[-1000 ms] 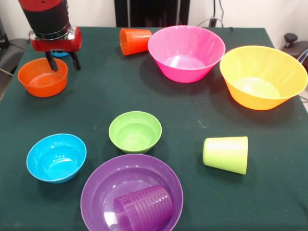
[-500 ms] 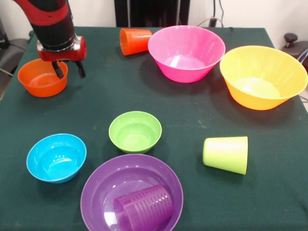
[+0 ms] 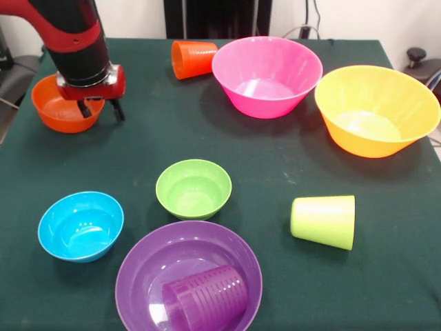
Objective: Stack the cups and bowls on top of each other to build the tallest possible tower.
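Orange bowl (image 3: 60, 110): at the far left of the green table (image 3: 275, 165), upright; the arm partly hides its right side.
Gripper (image 3: 101, 109): over the right rim of the orange bowl. One dark finger (image 3: 84, 109) is on the bowl side of the rim, the other stands outside it, on the cloth side. The two fingers straddle the bowl wall; whether they press on it, I cannot tell.
Arm (image 3: 76, 38): red and black, comes down from the top left corner, leaning a little, the wrist pointing down at the bowl.
Blue bowl (image 3: 80, 225): near the left front, upright, standing alone.
Purple bowl (image 3: 148, 258): wide and shallow, at the front edge, just beside the blue bowl.
Purple cup (image 3: 205, 298): lies on its side inside the purple bowl, mouth toward the left front.
Green bowl (image 3: 193, 188): small, upright, just behind the purple bowl, in the middle of the table.
Orange cup (image 3: 193, 58): on its side at the back, touching or almost touching the left side of the pink bowl.
Pink bowl (image 3: 267, 76): large, upright, at the back centre.
Lime cup (image 3: 323, 221): on its side at the right front, mouth toward the right, well apart from the other things.
Yellow bowl (image 3: 375, 109): large, upright, at the far right, just beside the pink bowl.
Tower: nothing is stacked yet; every bowl stands by itself.
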Robot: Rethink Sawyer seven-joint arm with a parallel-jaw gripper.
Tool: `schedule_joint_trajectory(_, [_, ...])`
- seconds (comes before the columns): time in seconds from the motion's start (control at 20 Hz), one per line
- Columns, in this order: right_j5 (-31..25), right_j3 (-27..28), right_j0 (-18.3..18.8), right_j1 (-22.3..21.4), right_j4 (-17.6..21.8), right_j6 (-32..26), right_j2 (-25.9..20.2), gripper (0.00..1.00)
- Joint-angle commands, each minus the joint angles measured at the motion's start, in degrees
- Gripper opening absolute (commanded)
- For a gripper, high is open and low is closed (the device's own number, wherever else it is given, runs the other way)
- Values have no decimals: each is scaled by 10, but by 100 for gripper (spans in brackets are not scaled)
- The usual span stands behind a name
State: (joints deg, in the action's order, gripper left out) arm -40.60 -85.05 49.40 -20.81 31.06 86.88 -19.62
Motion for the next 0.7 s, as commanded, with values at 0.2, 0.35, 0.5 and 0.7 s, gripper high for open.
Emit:
schedule_joint_trajectory(0.2, [36, 54, -4, 49, 58, -118, -53, 100])
schedule_joint_trajectory(0.35, [46, 50, -3, 47, 58, -106, -51, 0])
schedule_joint_trajectory(0.5, [46, 49, -3, 47, 61, -111, -54, 0])
schedule_joint_trajectory(0.7, [43, 49, -4, 47, 55, -97, -52, 0])
